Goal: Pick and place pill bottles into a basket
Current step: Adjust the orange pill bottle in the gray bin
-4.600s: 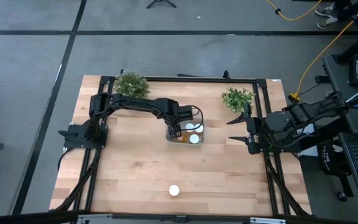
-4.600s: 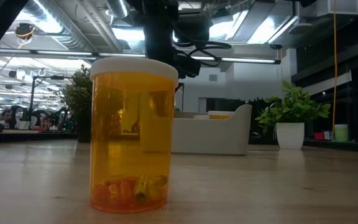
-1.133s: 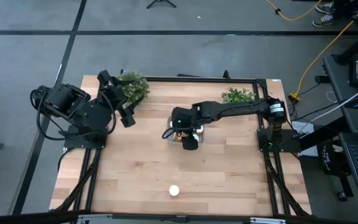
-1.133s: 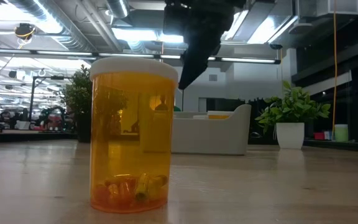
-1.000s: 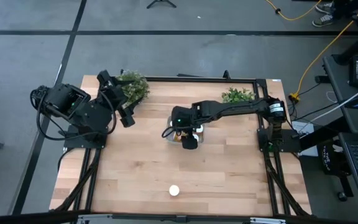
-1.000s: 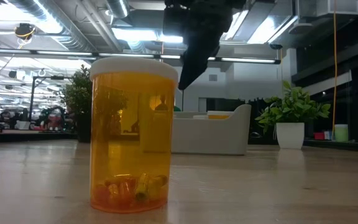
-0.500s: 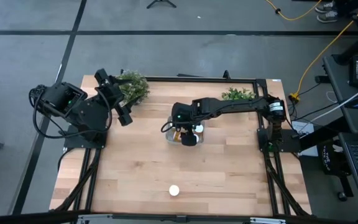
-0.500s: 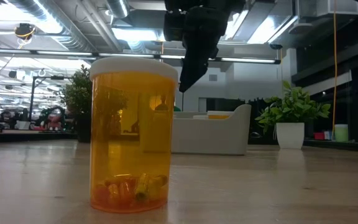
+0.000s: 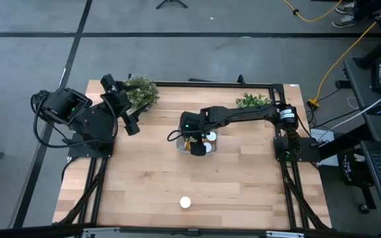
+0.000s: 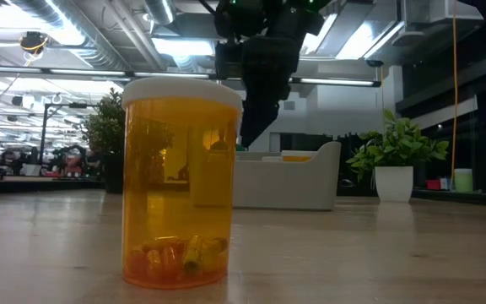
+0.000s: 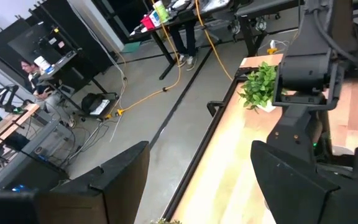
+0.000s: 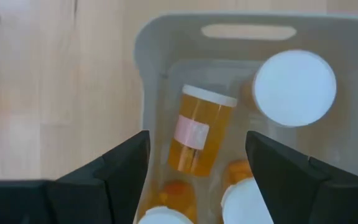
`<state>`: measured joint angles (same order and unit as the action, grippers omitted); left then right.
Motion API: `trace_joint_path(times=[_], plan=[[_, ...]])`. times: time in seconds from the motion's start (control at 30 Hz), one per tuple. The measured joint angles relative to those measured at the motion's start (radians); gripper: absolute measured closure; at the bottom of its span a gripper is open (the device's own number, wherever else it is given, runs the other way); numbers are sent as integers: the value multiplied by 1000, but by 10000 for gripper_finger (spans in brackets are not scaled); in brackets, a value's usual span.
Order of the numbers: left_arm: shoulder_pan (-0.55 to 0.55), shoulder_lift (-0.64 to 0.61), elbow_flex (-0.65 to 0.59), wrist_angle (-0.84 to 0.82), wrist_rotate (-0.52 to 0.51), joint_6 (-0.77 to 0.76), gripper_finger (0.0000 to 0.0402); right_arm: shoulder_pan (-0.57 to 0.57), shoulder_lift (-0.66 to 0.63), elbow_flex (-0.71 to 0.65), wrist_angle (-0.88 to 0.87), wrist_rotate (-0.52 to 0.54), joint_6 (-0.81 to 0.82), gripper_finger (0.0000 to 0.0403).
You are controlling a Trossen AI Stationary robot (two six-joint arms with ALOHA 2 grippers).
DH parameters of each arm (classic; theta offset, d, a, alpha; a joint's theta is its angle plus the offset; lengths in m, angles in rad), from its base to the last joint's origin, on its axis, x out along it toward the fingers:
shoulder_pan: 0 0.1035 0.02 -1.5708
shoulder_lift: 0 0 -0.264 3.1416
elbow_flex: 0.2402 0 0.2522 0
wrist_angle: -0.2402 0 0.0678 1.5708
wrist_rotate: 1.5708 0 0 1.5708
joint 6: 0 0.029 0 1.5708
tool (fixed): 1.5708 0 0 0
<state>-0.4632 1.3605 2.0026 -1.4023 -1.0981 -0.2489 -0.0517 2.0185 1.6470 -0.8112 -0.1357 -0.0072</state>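
The pale basket [image 9: 207, 140] stands mid-table and holds several orange pill bottles with white caps. In the right wrist view one bottle [image 12: 199, 129] lies on its side and another stands upright, cap up [image 12: 295, 87]. My right gripper [image 12: 197, 174] is open and empty, pointing down over the basket's left part [image 9: 196, 147]. One more pill bottle [image 9: 186, 202] stands upright on its base near the table's front edge and fills the low view [image 10: 180, 181]. My left gripper [image 9: 131, 124] is open and empty at the table's far left.
Two green potted plants stand at the far edge, one near my left gripper [image 9: 141, 91] and one on the right [image 9: 253, 102]. Bare wood lies between the basket and the lone bottle. The basket's rim [image 12: 166, 37] has a handle slot.
My right gripper has moved well toward the table's left and down over the basket, staying open. The lone bottle near the front edge has not moved.
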Motion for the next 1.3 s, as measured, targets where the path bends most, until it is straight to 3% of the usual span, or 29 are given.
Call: trace_joint_path(times=[1.3], plan=[[-16, -9, 0, -41, 0, -13, 125, -13, 133, 0, 54, -51, 8, 135]])
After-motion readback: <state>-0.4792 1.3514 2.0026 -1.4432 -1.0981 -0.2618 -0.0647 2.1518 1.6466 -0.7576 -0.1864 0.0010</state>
